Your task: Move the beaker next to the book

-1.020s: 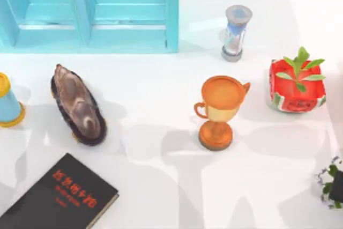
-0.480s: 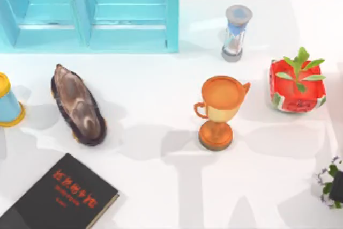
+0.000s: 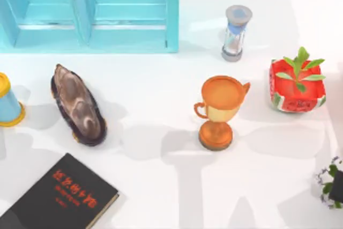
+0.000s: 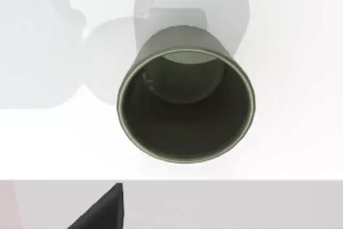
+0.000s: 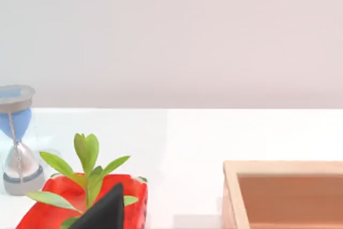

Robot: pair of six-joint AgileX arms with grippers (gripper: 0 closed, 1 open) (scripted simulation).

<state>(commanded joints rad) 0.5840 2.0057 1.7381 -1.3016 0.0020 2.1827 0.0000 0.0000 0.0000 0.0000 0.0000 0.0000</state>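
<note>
The beaker (image 3: 8, 101), a dark olive cup, stands on the table out of the top view. The black book (image 3: 60, 197) with red lettering lies flat at the front left, well apart from the beaker. A dark part of my left gripper (image 4: 102, 212) pokes into the left wrist view, below the dark olive cup (image 4: 185, 103). The right wrist view has a dark part of my right gripper (image 5: 104, 210) in front of a red planter (image 5: 86, 202).
Behind the book lies a dark brown oval stone (image 3: 79, 105). An orange goblet (image 3: 218, 112) stands mid-table, an hourglass (image 3: 236, 33) behind it, the red planter (image 3: 296, 87) at right. A turquoise cabinet (image 3: 91, 12) fills the back left. A wooden box (image 5: 284, 194) sits near the planter.
Arm shadows on the table's left side have shifted slightly. No object has moved.
</note>
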